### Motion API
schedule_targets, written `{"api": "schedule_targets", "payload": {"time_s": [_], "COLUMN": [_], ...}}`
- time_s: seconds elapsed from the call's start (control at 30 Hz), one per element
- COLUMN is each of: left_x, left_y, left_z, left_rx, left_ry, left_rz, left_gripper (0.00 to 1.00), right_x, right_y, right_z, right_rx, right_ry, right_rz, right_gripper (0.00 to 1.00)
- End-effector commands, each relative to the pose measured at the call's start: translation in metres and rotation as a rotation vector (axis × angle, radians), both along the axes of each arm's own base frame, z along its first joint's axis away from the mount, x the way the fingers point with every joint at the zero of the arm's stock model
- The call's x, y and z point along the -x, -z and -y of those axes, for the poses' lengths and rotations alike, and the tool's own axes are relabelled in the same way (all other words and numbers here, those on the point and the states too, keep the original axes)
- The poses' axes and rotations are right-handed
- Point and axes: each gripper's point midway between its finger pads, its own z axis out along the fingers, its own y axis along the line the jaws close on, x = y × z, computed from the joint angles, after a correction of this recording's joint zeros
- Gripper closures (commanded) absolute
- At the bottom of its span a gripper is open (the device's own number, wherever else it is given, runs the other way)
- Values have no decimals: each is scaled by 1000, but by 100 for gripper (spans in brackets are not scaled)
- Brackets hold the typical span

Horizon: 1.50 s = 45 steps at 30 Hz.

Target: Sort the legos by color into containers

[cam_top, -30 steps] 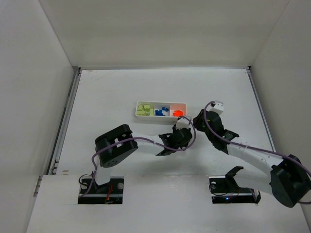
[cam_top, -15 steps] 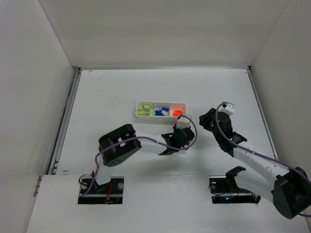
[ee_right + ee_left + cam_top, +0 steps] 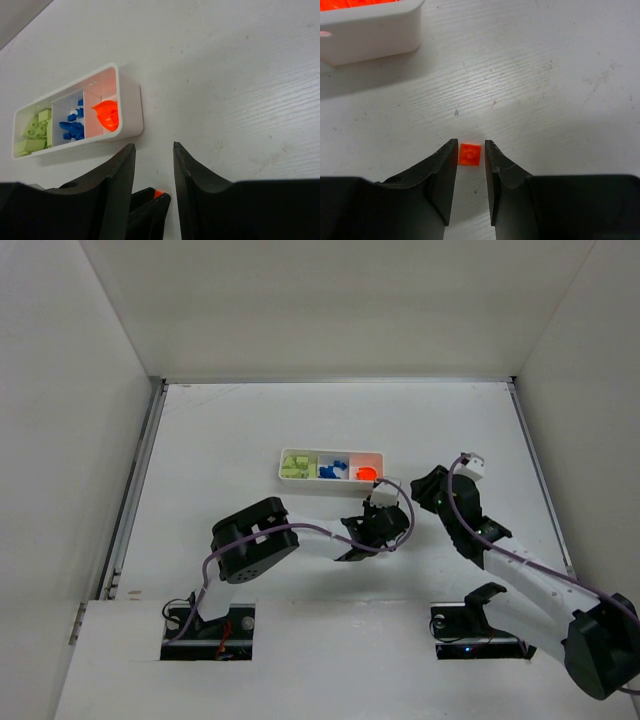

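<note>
A small orange lego (image 3: pixel 470 154) lies flat on the table between the fingertips of my left gripper (image 3: pixel 470 146), which is open, with a narrow gap on each side. That gripper (image 3: pixel 388 508) sits just below the right end of the white tray (image 3: pixel 330 481). The tray holds light green legos (image 3: pixel 295 465) on the left, blue legos (image 3: pixel 331 469) in the middle and orange legos (image 3: pixel 366 472) on the right. My right gripper (image 3: pixel 153 146) is open and empty, right of the tray (image 3: pixel 131 107) and above the table. An orange speck (image 3: pixel 158 193) shows at the left fingers.
White walls enclose the table on three sides. The two arms are close together, right gripper (image 3: pixel 422 490) just right of the left one. The tray's right end wall (image 3: pixel 370 32) lies up and left of the left fingers.
My right arm has drawn back to the right, away from the tray. My left gripper has shifted a little to the right, below the tray's right end.
</note>
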Motion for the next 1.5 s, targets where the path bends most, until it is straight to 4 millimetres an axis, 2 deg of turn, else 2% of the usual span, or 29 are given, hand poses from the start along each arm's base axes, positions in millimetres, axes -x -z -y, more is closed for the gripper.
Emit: {"api": "schedule_targets", "payload": {"time_s": [0.0, 0.27, 0.6, 0.67, 0.9, 1.1, 1.27, 1.37, 1.47], "left_x": [7, 14, 17, 16, 16, 18, 2, -1, 12], "left_y": [23, 32, 34, 29, -14, -32, -58, -64, -55], "left_z": [-20, -26, -32, -33, -32, -30, -36, -35, -30], "left_rx": [-116, -163, -193, -189, -117, -77, -26, -6, -30], "left_ry": [-9, 20, 37, 36, 55, 65, 35, 48, 99], "left_rz": [-31, -28, -19, -9, 28, 34, 56, 41, -19], "left_gripper": [74, 73, 87, 88, 88, 88, 88, 87, 77], "right_x": [-3, 3, 3, 3, 4, 5, 5, 6, 7], "right_y": [-21, -34, -37, -39, -38, -39, -37, -36, -35], "right_z": [-2, 7, 4, 4, 4, 4, 6, 5, 7], "right_rx": [-47, -65, -72, -74, -70, -70, -65, -65, -63], "right_ry": [-1, 16, 8, 8, 5, 4, 5, 0, 4], "right_rz": [75, 114, 118, 122, 122, 128, 122, 121, 120], "right_gripper": [58, 57, 53, 53, 53, 53, 54, 54, 54]}}
